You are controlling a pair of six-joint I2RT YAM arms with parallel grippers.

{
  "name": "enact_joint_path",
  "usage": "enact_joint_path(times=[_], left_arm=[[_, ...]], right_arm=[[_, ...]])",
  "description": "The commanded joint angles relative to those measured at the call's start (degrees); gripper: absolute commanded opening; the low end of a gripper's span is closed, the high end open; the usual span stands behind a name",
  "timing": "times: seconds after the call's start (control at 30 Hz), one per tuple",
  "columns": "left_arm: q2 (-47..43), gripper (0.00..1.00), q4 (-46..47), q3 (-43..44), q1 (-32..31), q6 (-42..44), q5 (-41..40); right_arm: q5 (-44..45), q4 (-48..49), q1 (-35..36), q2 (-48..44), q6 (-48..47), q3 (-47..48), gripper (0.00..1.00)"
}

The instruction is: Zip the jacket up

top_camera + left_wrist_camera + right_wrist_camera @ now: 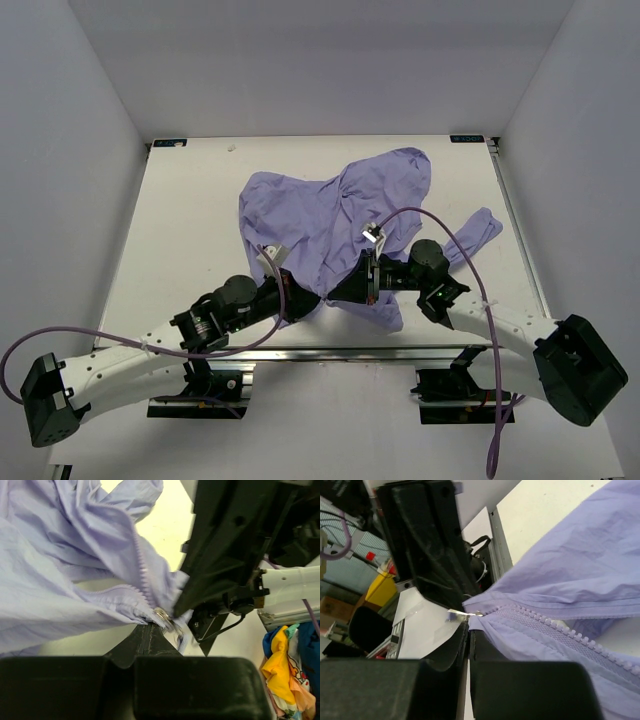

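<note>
The lavender jacket [330, 215] lies crumpled on the middle of the white table [180, 250]. Both grippers meet at its near hem. My left gripper [306, 300] is shut, pinching the jacket [60, 580] right at the metal zipper slider [162, 616], with open zipper teeth [142, 575] running up from it. My right gripper [342, 291] is shut on the jacket's zipper edge [520, 630] just below the row of teeth [555, 625]. The metal slider tab [462, 614] sits at its fingertips. The two grippers nearly touch.
The right arm's black body [230, 545] fills the upper right of the left wrist view, and the left gripper [420, 540] looms in the right wrist view. Purple cables [430, 215] loop over the arms. The table's near edge [330, 348] lies just on my side of the grippers.
</note>
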Motion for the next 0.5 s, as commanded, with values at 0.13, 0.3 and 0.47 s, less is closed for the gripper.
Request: enact_joint_path(times=[0.13, 0.3, 0.47], left_arm=[[-2.15, 0.00, 0.60, 0.17, -0.32, -0.06, 3.46], [-1.28, 0.00, -1.24, 0.78, -0.32, 0.73, 5.92], [-0.04, 0.00, -8.80, 2.18, -0.32, 0.91, 7.33]], right_arm=[[6.71, 3.06, 0.43, 1.06, 5.39, 0.47, 0.00], [16.81, 0.08, 0.43, -3.16, 4.69, 0.65, 0.00], [20.33, -0.72, 0.34, -6.32, 3.81, 1.70, 0.00]])
